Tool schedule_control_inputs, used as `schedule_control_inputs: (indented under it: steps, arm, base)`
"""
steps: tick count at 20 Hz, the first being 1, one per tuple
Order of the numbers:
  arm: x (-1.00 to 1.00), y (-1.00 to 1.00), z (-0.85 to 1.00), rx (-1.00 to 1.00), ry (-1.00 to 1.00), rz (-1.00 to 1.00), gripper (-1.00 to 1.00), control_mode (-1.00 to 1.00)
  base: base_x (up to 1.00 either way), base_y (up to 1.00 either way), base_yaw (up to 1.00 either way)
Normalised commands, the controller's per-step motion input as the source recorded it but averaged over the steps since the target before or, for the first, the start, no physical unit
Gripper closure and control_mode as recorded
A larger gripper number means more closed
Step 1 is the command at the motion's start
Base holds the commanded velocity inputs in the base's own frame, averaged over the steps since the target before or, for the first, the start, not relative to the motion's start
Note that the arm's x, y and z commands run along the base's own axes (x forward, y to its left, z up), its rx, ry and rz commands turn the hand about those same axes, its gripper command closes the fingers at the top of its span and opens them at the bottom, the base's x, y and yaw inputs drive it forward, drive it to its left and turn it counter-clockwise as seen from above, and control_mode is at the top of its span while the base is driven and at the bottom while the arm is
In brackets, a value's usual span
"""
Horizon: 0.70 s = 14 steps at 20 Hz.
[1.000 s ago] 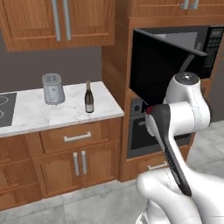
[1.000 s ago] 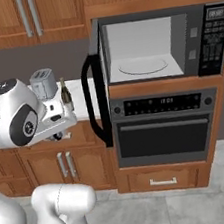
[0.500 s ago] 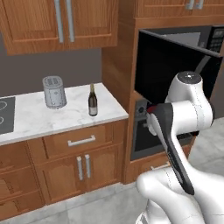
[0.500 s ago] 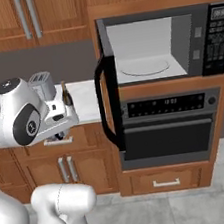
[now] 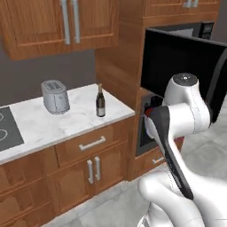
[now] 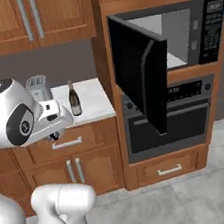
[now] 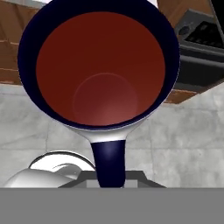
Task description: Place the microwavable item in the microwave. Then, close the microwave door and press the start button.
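Mug (image 7: 100, 65) sat right before your hand camera, its red inside facing you and its dark blue handle running down to the hand, which was clamped on it above the floor. Microwave (image 6: 184, 35) stood to the right with its door (image 6: 142, 79) swung open. Bottle (image 5: 100, 102) and toaster (image 5: 55, 96) stood on the bench (image 5: 48, 122).

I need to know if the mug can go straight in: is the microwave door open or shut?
Open. The microwave door stands swung out from the microwave, baring its light grey inside.
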Motion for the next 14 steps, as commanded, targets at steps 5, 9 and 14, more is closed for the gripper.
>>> schedule_control_inputs:
  steps: [5, 9, 14]
  arm:
    - [0.0, 0.0, 0.0, 0.0, 0.0, 0.0, 1.0, 1.0]
    - [0.0, 0.0, 0.0, 0.0, 0.0, 0.0, 1.0, 1.0]
    - [0.0, 0.0, 0.0, 0.0, 0.0, 0.0, 1.0, 1.0]
  base:
    - [-0.12, 0.05, -0.96]
    - [0.0, -0.03, -0.98]
    - [0.0, -0.37, -0.89]
